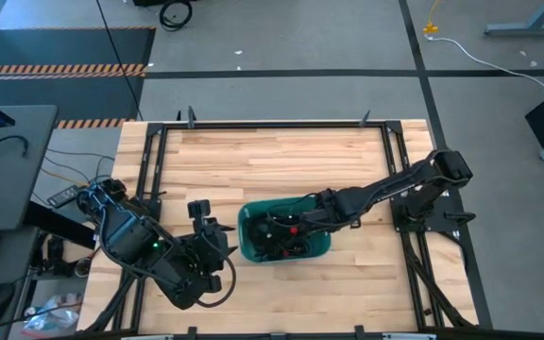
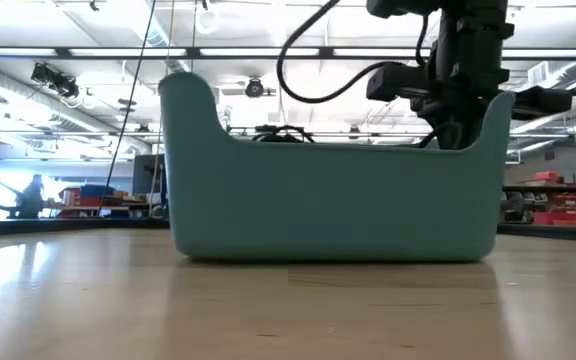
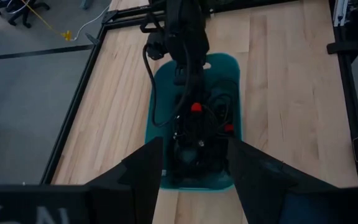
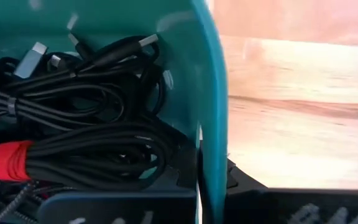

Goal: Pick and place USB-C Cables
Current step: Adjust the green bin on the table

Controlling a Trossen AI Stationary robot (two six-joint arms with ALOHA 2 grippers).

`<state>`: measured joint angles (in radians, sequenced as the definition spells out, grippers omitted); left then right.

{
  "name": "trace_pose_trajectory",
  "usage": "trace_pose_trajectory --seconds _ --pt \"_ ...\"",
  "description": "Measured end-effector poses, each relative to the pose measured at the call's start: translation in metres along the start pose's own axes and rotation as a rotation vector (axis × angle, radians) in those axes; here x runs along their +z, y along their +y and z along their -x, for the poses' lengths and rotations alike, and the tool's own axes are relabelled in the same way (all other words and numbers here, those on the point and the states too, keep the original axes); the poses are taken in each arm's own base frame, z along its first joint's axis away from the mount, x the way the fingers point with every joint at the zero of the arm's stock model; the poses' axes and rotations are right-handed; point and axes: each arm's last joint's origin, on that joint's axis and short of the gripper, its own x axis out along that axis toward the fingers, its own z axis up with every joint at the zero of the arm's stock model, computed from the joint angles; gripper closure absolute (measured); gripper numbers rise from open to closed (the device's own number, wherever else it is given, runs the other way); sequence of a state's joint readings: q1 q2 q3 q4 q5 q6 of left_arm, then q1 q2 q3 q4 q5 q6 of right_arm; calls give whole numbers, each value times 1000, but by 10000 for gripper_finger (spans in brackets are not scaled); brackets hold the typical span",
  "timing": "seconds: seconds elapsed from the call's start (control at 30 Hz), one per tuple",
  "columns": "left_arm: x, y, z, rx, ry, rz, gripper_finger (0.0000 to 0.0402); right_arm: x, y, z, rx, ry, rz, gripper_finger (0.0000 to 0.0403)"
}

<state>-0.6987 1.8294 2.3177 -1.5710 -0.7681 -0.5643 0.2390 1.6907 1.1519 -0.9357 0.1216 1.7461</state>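
The right gripper (image 1: 274,229) reaches down into the teal plastic bin (image 1: 321,250) just below the centre of the high view, its jaws clenched shut on the bin's side wall. The right wrist view shows one dark finger on each side of the bin's teal wall (image 4: 211,93). Inside lie the thin black USB-C cables (image 4: 98,93), tangled in loose coils with silver plugs showing at the upper left, one bundle bound with a red tie (image 4: 8,160) at the lower left.

The left gripper (image 1: 201,215) hovers just left of the bin in the high view, its jaws released and spread, holding nothing.

The bin stands on the pale wooden slatted surface (image 1: 281,161), edged by a black metal frame (image 1: 272,124).
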Motion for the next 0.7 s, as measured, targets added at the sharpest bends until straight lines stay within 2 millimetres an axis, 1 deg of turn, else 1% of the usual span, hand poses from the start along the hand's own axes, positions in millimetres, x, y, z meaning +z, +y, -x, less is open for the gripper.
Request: trace_pose_trajectory --seconds 0.13,0.37,0.53,0.7 --pt "0 0 0 0 0 0 214 -6 2 -5 55 6 -28 403" --pt "0 0 0 0 0 -1 214 -18 0 -2 89 -22 -52 403" --pt "0 0 0 0 0 -8 214 -18 -1 -1 86 -22 -36 403" --pt "0 0 0 0 0 -8 214 -16 -6 7 85 -8 -21 403"
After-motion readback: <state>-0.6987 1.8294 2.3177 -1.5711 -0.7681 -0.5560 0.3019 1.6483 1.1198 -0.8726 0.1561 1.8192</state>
